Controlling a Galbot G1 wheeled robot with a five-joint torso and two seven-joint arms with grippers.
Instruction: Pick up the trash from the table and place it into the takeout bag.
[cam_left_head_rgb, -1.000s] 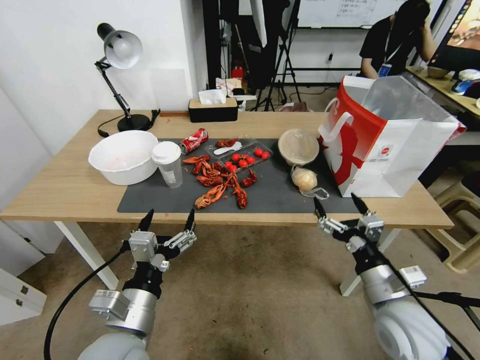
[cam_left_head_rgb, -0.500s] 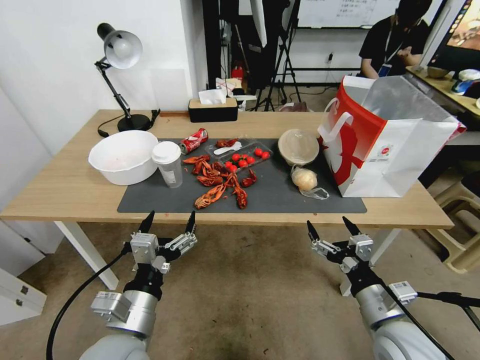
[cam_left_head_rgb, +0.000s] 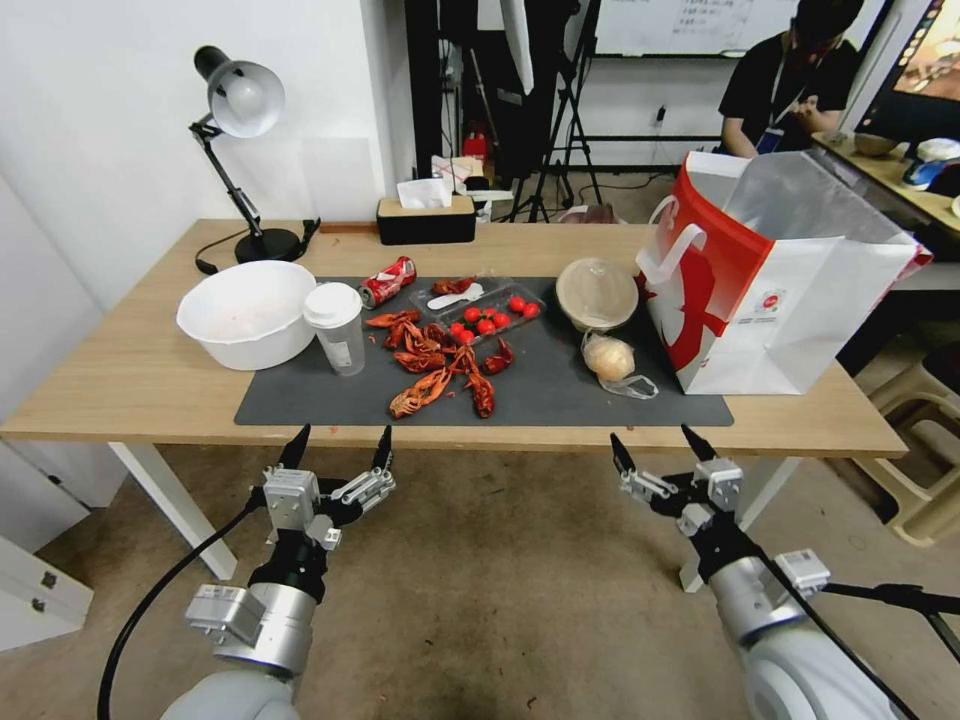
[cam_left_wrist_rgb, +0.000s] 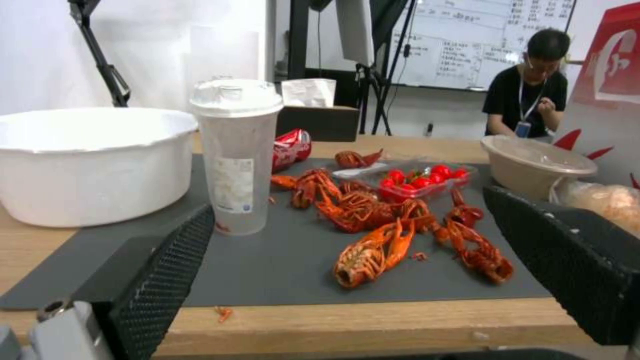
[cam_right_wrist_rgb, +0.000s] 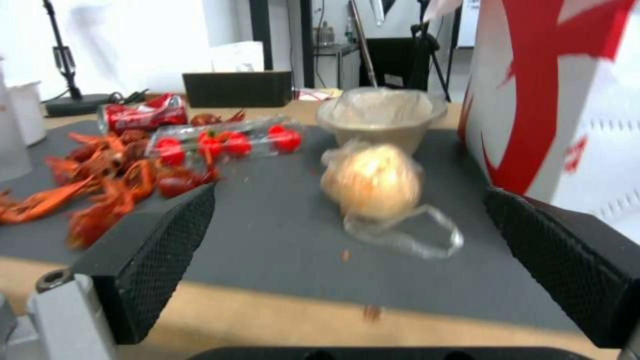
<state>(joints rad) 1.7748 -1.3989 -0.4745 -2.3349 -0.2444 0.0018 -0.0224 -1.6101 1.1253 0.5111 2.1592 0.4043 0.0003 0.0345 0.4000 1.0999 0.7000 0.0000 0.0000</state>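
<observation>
Both claws hang empty with fingers spread, in front of and above the near edge of the table (cam_left_head_rgb: 140, 390): the right gripper (cam_left_head_rgb: 663, 455) faces the clear plastic bag (cam_left_head_rgb: 612, 358), likely lined up to take it, and the left gripper (cam_left_head_rgb: 338, 446) faces the white-lidded translucent cup (cam_left_head_rgb: 335, 326). The takeout bag (cam_left_head_rgb: 770, 290) stands open-mouthed at the table's right end, ready to receive trash, with the round tan clear-lidded bowl (cam_left_head_rgb: 597, 292) just beside it. The dented red soda can (cam_left_head_rgb: 387, 281) lies farther back on the table's dark mat.

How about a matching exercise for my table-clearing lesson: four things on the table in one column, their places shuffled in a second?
Things:
1. dented red soda can
2. white-lidded cup
3. clear plastic bag
4. takeout bag

Places:
A. standing beside the white bowl
B. upright at the table's right end
C. lying on its side at the mat's far edge
D. on the mat, just in front of the tan lidded bowl

Pairs: 1-C, 2-A, 3-D, 4-B
</observation>
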